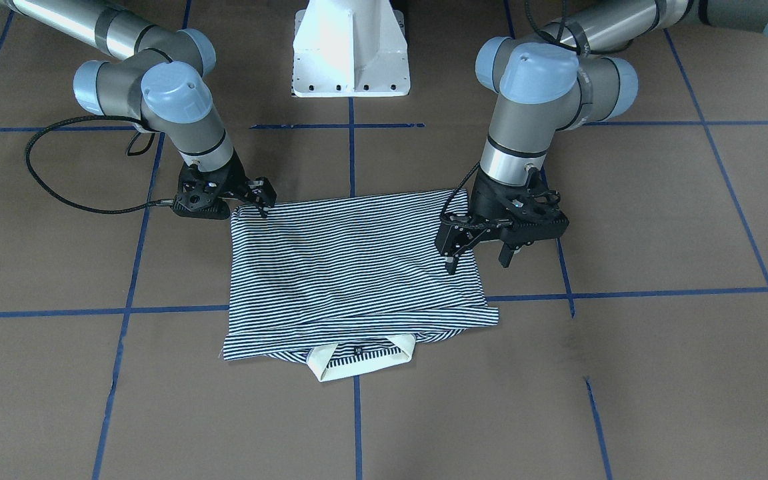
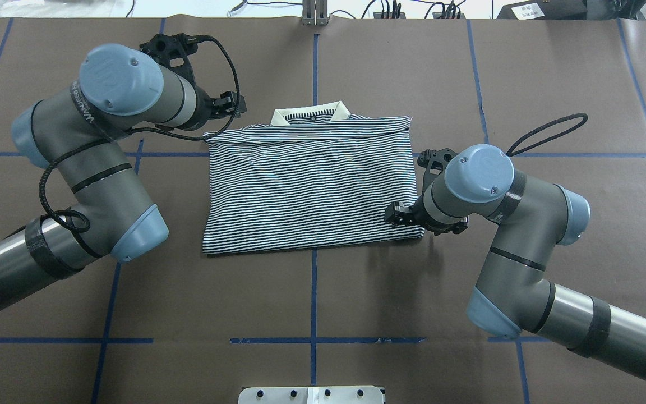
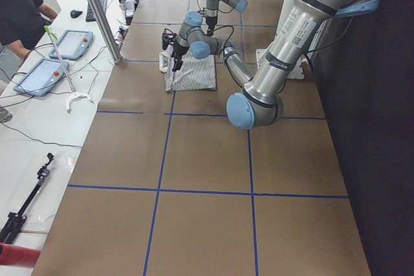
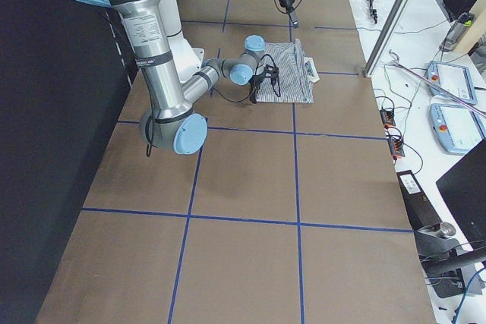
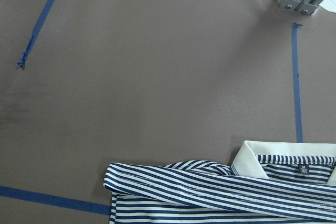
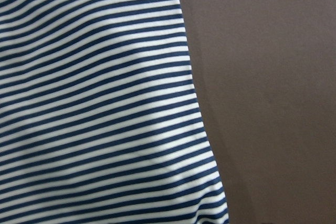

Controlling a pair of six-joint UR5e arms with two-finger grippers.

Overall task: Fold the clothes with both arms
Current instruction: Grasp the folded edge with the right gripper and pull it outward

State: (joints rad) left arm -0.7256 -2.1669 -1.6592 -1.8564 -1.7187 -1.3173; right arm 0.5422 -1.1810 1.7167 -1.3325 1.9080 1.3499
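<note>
The soft, light, slip-prone polo shirt (image 1: 351,267) was seen folded flat just beneath the wide-open, empty left gripper (image 1: 478,265) and touched at one corner by the right gripper (image 1: 263,203), its closure untellable; layered corners were judged the best holds.

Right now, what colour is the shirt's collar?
Cream; the collar shows best in the left wrist view.

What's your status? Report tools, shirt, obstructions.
Left tool open above the striped shirt, far corner. Right tool low at its near corner, grip unclear. Shirt folded, collar showing. Nothing seen in the way.
</note>
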